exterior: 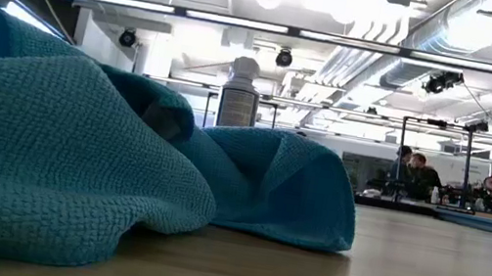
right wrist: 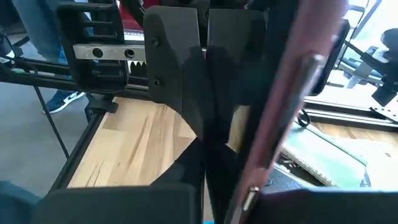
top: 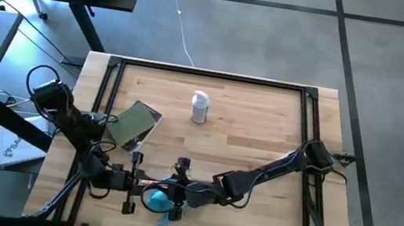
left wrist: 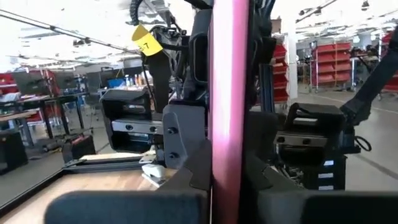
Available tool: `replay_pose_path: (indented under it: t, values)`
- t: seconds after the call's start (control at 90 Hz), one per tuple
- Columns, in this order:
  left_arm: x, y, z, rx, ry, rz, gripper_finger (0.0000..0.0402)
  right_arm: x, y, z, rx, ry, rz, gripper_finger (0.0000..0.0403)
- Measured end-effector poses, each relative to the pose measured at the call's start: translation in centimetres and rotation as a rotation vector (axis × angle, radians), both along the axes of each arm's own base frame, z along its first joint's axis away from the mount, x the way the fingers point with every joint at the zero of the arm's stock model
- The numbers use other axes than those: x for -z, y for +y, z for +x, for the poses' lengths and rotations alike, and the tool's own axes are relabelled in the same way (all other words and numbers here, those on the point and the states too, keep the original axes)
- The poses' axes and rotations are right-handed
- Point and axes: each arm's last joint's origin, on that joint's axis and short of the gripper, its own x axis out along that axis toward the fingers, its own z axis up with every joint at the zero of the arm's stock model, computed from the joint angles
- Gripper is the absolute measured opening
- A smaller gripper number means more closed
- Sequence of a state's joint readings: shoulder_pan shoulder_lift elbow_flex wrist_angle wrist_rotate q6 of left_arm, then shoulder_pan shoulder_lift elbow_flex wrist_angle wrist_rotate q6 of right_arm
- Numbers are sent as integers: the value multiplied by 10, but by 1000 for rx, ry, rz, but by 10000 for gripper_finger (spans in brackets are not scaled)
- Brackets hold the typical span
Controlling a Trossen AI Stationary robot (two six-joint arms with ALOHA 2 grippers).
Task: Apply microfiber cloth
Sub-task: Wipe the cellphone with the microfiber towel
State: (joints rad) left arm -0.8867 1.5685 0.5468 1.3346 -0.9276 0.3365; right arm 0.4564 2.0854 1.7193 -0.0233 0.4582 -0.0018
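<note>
Overhead, the left arm reaches from the table's left edge toward the near centre, its left hand [top: 131, 186] beside the right hand [top: 176, 185], which comes in from the right arm; both meet over a thin pink flat object [left wrist: 229, 106], seemingly clamped edge-on between dark fingers in both wrist views, though which hand bears the hold, and how far either is closed, cannot be told. Behind the left arm lies the flat olive-green rectangular pouch [top: 135, 123], and farther back near mid-table stands the small white-capped spray bottle [top: 200, 106], well apart from the hands. The soft turquoise woven microfiber cloth [top: 158, 199] sits bunched on the pale wooden plank table [top: 264, 122] at its near edge, just below and touching or nearly touching the two hands. In the table-level view the cloth [exterior: 64, 159] is a rumpled mound with two lobes, its long axis running roughly across the table from left to right, no clear corner pointing anywhere. To do this step well, judged from the layout: one hand should steady the pink object while the other gathers a thick fold of cloth, not a single loose edge, so the fabric wipes flat rather than dragging
</note>
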Motion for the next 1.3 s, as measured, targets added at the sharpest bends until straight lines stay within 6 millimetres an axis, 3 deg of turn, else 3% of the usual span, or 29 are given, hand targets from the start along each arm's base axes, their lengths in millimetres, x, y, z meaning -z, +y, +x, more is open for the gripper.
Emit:
replay_pose_path:
  t: [0.167, 0.289, 0.444, 0.611, 0.789, 0.911, 1.011, 1.156, 1.233, 1.3]
  values:
    - [-8, -3, -14, -95, 28, 59, 4, -8, -4, -9, 13, 96, -22, 95]
    - [-23, -2, -30, -171, 41, 22, 3, 0, -4, -18, 30, 224, 12, 128]
    - [-37, -6, -60, -241, 116, 71, 2, 36, 5, -21, -30, 318, 83, 149]
    - [-43, -10, -88, -286, 207, 98, 2, 76, 6, -15, 70, 300, 55, 151]
    - [-36, -13, -94, -264, 212, 120, 1, 131, -3, 2, 62, 379, 44, 151]
    - [-26, -10, -93, -269, 206, 85, 1, 151, -10, 8, 81, 450, 96, 149]
    - [-15, -3, -91, -272, 185, -17, 1, 152, -11, 8, 101, 466, 86, 120]
    - [0, 7, -85, -221, 122, -226, 1, 145, -10, 4, 71, 484, 47, 19]
    - [7, 13, -81, -210, 94, -353, 1, 128, -8, 6, 26, 467, 74, 11]
    - [12, 18, -78, -204, 72, -446, 1, 100, -7, 8, 4, 427, 64, 4]
